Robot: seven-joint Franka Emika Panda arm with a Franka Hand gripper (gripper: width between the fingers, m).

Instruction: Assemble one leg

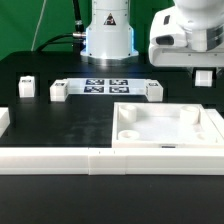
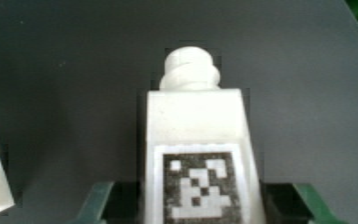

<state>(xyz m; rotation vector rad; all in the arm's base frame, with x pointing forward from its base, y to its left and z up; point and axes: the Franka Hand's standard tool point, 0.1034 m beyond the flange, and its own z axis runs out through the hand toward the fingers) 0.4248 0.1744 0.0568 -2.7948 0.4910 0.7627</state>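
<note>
1. The gripper (image 1: 204, 72) hangs at the exterior view's right, above the far part of the black table (image 1: 60, 125).
2. The leg (image 1: 205, 80), a small white block, sits between its two dark fingers.
3. In the wrist view the leg (image 2: 194, 120) fills the middle. Its black-and-white tag faces the camera and a rounded white tip (image 2: 190, 70) points away.
4. The fingers (image 2: 101, 202) stand on both sides of the leg. A thin dark strip shows on each side, so I cannot tell if the gripper (image 2: 197, 208) presses the leg or only stands around it.
5. I also cannot tell if the leg touches the table.
6. The marker board (image 1: 105, 87) lies in the middle.
7. Small white blocks (image 1: 59, 91) stand beside it.
8. A wide white piece (image 1: 165, 140) lies near the front, behind a long white rail (image 1: 60, 158).
</note>
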